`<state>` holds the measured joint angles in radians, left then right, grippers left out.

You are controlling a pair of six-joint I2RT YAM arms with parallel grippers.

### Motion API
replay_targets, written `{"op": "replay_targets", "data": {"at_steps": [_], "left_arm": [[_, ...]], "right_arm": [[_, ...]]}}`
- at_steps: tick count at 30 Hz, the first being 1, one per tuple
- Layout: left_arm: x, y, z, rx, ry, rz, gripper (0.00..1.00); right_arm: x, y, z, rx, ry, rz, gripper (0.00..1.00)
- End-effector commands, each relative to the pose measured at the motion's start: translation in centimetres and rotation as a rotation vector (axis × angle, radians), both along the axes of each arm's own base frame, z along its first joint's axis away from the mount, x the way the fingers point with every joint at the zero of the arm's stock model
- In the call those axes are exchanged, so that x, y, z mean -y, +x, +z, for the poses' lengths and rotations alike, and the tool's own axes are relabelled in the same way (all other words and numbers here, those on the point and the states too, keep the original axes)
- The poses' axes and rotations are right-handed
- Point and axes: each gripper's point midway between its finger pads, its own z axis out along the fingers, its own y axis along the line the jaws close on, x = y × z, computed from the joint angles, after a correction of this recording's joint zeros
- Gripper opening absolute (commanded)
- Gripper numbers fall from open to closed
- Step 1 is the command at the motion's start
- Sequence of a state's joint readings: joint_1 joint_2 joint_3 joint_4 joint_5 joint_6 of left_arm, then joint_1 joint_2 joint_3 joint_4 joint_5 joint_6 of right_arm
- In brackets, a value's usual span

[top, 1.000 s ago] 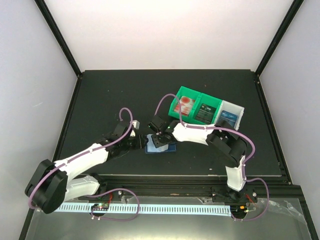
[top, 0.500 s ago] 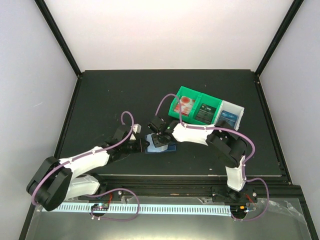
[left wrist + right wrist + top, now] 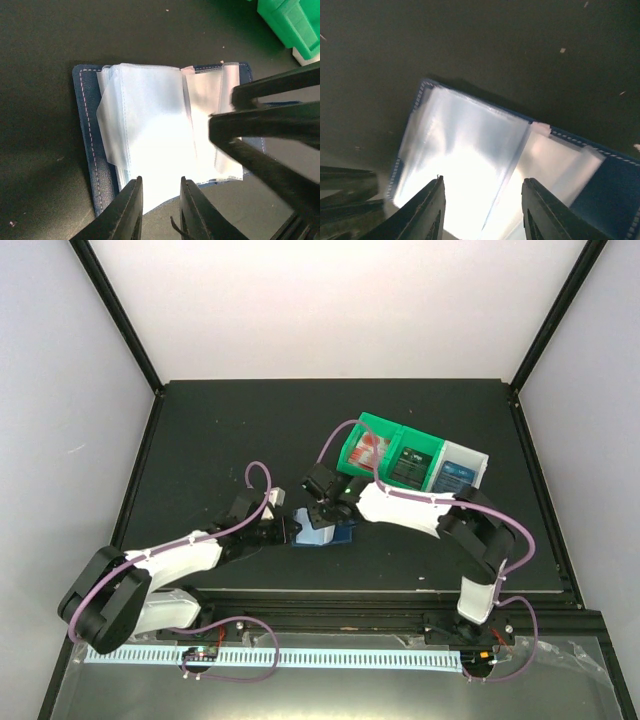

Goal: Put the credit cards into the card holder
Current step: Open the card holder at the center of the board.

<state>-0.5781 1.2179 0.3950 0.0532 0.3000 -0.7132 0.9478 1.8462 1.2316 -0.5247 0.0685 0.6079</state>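
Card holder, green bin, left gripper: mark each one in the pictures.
card holder [image 3: 150, 130], left wrist view, on its clear sleeves.
green bin [image 3: 289, 21], left wrist view, on its outer wall.
left gripper [image 3: 161, 182], left wrist view, midway between its fingertips.

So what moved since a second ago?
The left gripper slid right, up to the holder. The right arm swung its elbow out to the right; the right gripper hovers open over the holder. Holder and bins stayed put.
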Motion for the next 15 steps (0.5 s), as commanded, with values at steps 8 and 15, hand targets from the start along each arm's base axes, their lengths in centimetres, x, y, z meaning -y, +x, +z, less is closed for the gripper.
{"op": "replay_targets", "data": {"at_steps": [8,15], "left_arm": [[2.5,0.6,3.2,0.077,-0.102,-0.102,0.31],[3.6,0.5,3.9,0.094,-0.141,-0.165,0.43]], "right_arm": [[1.7,2.1,6.9,0.084,0.111,-0.015,0.44],[7.3,6.6,11.9,0.224,0.07,0.035,0.45]]}}
